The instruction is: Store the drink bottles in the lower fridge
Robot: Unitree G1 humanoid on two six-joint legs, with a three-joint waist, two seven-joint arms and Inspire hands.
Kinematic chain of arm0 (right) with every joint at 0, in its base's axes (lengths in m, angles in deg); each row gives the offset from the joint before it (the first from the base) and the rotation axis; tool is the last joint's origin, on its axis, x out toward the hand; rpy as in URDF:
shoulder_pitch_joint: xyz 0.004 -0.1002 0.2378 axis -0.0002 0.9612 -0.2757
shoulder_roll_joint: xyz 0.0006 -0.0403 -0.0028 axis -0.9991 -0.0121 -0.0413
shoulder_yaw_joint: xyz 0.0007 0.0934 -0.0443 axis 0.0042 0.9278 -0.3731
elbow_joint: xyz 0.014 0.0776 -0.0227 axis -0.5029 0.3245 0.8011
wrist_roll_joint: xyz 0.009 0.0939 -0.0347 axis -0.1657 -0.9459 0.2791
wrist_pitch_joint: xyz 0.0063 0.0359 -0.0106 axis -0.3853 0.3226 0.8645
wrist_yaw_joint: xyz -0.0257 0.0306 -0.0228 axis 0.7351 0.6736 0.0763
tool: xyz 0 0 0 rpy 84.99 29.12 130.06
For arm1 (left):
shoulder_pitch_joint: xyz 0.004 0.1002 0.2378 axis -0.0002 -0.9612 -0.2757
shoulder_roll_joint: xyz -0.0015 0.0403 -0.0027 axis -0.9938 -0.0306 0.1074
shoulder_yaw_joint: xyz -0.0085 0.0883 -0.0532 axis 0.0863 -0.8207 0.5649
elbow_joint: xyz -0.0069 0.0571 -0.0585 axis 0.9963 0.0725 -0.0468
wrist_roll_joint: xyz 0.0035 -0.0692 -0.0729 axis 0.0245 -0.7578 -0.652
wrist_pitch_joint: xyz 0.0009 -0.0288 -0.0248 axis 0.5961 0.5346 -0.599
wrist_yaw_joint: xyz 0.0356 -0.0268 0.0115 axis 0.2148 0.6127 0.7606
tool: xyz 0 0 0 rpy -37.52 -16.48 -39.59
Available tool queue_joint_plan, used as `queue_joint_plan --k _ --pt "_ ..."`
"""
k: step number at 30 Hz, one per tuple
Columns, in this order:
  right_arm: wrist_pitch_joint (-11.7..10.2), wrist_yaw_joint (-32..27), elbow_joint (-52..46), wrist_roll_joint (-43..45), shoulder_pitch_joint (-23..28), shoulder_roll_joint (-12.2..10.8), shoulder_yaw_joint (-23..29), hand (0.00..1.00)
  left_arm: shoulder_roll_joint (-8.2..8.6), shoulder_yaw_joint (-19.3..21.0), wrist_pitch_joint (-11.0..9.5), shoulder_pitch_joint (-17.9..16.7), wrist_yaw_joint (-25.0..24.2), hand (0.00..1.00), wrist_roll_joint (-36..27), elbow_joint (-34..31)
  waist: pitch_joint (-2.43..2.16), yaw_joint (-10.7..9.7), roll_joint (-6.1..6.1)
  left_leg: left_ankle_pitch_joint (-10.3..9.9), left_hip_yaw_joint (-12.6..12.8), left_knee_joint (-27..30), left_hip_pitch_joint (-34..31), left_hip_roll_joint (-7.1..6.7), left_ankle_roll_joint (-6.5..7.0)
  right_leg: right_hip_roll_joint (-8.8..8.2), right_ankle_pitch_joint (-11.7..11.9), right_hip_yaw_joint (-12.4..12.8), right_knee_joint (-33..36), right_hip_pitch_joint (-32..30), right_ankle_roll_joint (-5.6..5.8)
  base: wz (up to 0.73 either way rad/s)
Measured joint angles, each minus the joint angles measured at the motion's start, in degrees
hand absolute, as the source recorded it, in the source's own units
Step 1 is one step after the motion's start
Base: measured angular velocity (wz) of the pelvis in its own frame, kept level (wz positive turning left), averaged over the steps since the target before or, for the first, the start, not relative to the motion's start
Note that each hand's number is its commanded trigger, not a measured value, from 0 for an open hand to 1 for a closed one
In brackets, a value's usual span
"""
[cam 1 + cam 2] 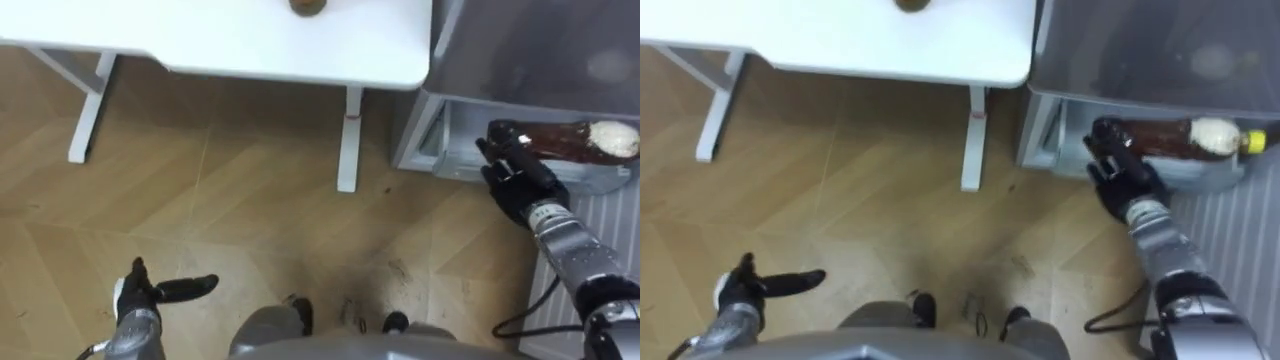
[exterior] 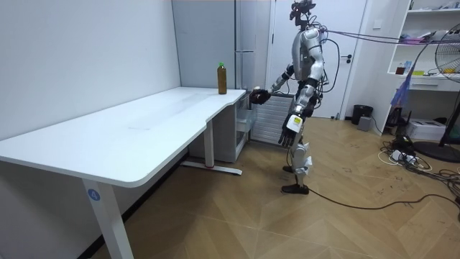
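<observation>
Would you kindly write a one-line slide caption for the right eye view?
Right hand holds a brown drink bottle sideways in the lower fridge; left hand open.

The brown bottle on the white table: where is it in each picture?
Left eye view: bottle at the top edge, near the middle.
Right eye view: bottle at the top edge, left of middle.
Room view: bottle upright on the far end of the table.
Shared landmark: that white table.

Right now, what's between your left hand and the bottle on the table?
Between left hand and bottle: only bare floor and the table top, as the left eye view shows.
</observation>
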Motion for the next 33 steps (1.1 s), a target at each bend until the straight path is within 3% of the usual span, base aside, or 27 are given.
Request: queue_joint_plan --k 5,10,14,19,22,28,33 --pt "0.4 0.5 6.3 -1.8 -4.3 1.6 0.0 1.0 -0.54 -2.1 1.0 2.2 -3.9 0.0 1.2 4.9 0.71 0.2 0.87 0.6 0.4 0.0 -3.8 -0.48 0.41 -0.7 0.0 0.6 1.8 -4.9 0.0 -0.03" --pt "0.9 0.4 8.7 -2.6 -8.8 2.3 0.1 1.0 -1.51 -3.5 1.7 4.4 -5.4 0.0 1.4 7.2 1.0 1.0 0.91 1.9 1.5 -0.3 -7.9 -0.83 0.61 -1.61 0.0 1.1 4.8 -11.0 -0.02 -0.11" --pt "2.3 0.4 11.3 -3.0 -13.4 3.2 0.1 1.0 -1.49 -6.1 2.0 6.2 -6.3 0.0 1.5 9.0 1.54 1.5 0.28 2.4 1.9 -0.2 -9.8 -1.27 0.93 -2.25 0.0 1.3 6.1 -13.7 -0.03 -0.02" --pt "2.8 0.3 11.3 -3.0 -14.9 3.5 0.1 1.0 -1.81 -6.9 2.5 6.2 -6.5 0.0 1.5 9.3 2.16 1.6 -0.67 2.6 1.9 0.7 -12.5 -1.84 1.34 -2.92 0.0 1.3 7.1 -16.2 -0.01 0.06" --pt "3.0 0.2 11.2 -3.0 -15.6 3.5 0.0 1.0 -1.79 -9.4 2.6 6.2 -6.5 0.0 1.0 9.2 2.2 1.5 -0.75 2.9 1.9 1.1 -14.6 -2.25 1.71 -3.55 0.0 1.5 8.4 -18.7 0.0 0.02" --pt "4.4 -1.1 11.1 -2.8 -18.5 4.5 0.0 1.0 -2.11 -9.4 3.1 6.4 -7.3 0.0 1.1 9.1 2.23 1.5 -0.92 3.4 2.7 2.9 -18.8 -2.75 2.1 -4.47 0.0 2.6 11.6 -23.9 0.0 -0.02" --pt "4.3 -1.1 11.0 -2.6 -22.3 6.0 0.0 1.0 -3.12 -9.4 3.1 6.4 -7.9 0.0 1.1 8.7 2.32 1.4 -1.07 4.0 2.7 3.6 -19.6 -3.01 2.15 -4.81 0.0 2.7 12.7 -24.7 -0.09 0.03"
